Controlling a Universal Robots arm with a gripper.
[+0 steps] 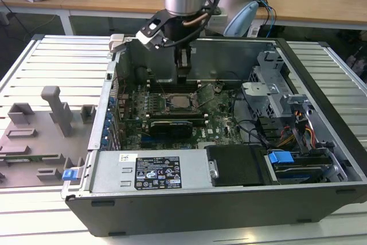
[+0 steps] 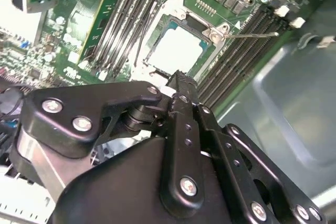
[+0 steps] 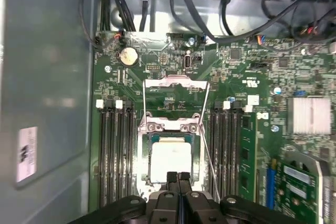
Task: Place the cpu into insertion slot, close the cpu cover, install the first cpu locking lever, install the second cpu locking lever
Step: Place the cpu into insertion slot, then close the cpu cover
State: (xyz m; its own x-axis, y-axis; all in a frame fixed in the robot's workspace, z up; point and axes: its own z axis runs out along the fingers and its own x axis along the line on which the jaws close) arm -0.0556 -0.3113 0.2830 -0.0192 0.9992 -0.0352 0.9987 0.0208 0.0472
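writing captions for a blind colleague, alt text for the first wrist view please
The gripper, jaws shut, hangs over the cpu lying in place on the green motherboard. The cpu cover is swung open beyond it, with dark memory slots on both sides.

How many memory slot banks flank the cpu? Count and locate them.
2. One bank lies between the cpu and the case wall; the other bank on the cpu's opposite side. None seems hidden.

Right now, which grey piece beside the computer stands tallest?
The T-topped grey post, rising well above the low arch-shaped block and the small block beside it.
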